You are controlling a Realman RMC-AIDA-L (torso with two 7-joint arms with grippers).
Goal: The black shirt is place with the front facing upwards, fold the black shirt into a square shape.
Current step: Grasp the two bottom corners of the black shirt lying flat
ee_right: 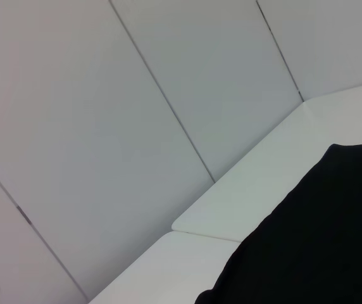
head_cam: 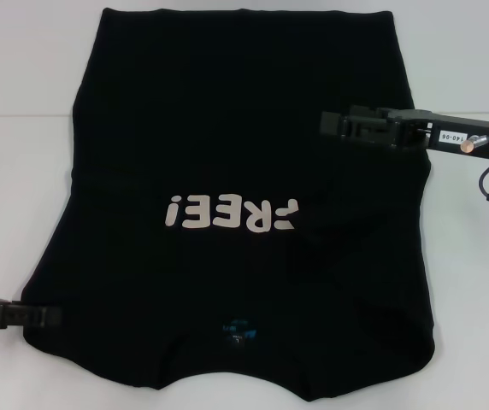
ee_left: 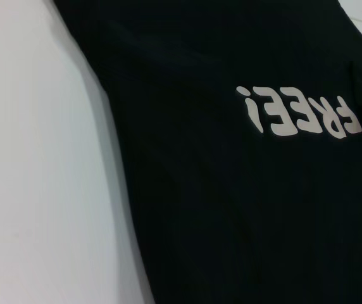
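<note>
Shirt: the black shirt lies flat on the white table, front up, with the "FREE!" lettering showing and the teal neck label on the side nearest me.
Done so far: I see no sleeves sticking out at either side, so I judge both are already folded in; the cloth makes 1 long panel, wider toward the collar.
Left to do: it is not yet a square; I judge that the length has to be folded over at least 1 more time.
My left claw: my left gripper sits low at the shirt's near left corner, touching or just beside the edge; whether its fingers are parted or clenched I cannot tell.
My right claw: my right gripper hangs over the shirt's right side, level with its upper half; I cannot tell its grip either.
Edges: the far hem runs straight, the near collar edge curves inward.
Room: bare table shows on both long sides of the shirt, and the right wrist view shows more past a corner of it.
</note>
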